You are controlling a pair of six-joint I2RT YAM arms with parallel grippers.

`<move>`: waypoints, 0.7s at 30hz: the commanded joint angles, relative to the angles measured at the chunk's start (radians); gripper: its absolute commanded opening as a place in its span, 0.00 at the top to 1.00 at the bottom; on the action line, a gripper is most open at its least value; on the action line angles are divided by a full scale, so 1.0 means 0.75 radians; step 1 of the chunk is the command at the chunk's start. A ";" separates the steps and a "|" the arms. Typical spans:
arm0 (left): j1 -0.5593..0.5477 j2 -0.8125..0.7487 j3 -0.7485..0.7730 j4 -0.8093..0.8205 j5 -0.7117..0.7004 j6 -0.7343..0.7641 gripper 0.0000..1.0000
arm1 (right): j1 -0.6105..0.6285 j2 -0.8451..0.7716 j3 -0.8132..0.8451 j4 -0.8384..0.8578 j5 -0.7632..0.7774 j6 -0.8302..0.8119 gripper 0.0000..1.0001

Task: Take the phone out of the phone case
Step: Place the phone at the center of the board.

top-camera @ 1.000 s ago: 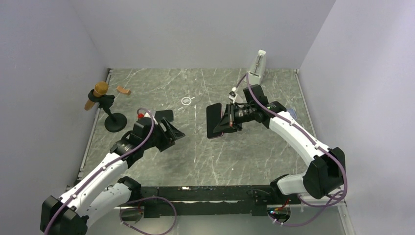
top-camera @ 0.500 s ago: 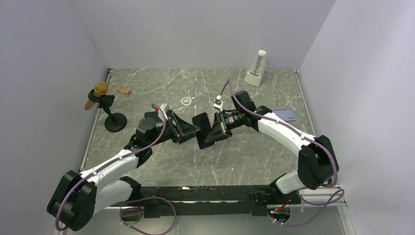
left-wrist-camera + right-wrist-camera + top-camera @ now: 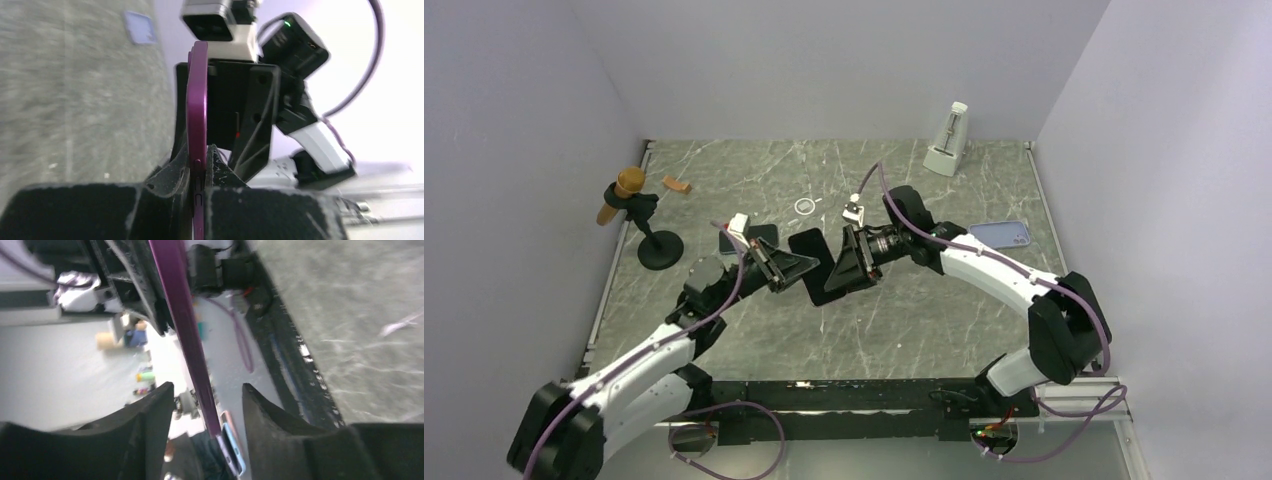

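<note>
The phone (image 3: 814, 252), a dark slab with a purple edge, is held roughly level above the middle of the table between both arms. My left gripper (image 3: 792, 268) is shut on its left long side; the left wrist view shows both pads pressed flat against the purple edge (image 3: 196, 100). My right gripper (image 3: 848, 262) is open, and the right wrist view has the phone (image 3: 181, 315) passing between the spread fingers (image 3: 155, 412) without touching either. The pale lavender phone case (image 3: 1002, 235) lies flat on the table at the right, apart from the phone.
A white metronome (image 3: 947, 140) stands at the back right. At the left, a black stand (image 3: 661, 248) holds a wooden-headed microphone (image 3: 627, 185). A small brown piece (image 3: 677, 184), a white ring (image 3: 804, 206) and a small black slab (image 3: 761, 234) lie on the table.
The right arm carried the phone leftward to the left gripper. The left gripper closed on the phone and the right gripper opened off it.
</note>
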 commanded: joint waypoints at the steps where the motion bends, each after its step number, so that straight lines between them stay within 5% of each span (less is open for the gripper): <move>1: 0.000 -0.284 0.134 -0.700 -0.419 0.197 1.00 | -0.020 0.011 0.237 -0.683 0.528 -0.329 0.36; 4: 0.002 -0.441 0.220 -1.217 -0.822 0.111 1.00 | -0.048 -0.021 0.238 -0.852 0.738 -0.396 0.24; 7: 0.005 -0.505 0.202 -1.415 -1.112 -0.175 1.00 | -0.070 -0.099 0.170 -0.828 0.764 -0.369 0.21; 11: 0.016 -0.459 0.095 -1.460 -1.261 -0.579 1.00 | -0.070 -0.162 0.073 -0.735 0.679 -0.291 0.20; 21: 0.077 -0.075 -0.050 -1.146 -1.456 -0.870 1.00 | -0.071 -0.227 0.012 -0.789 0.708 -0.311 0.18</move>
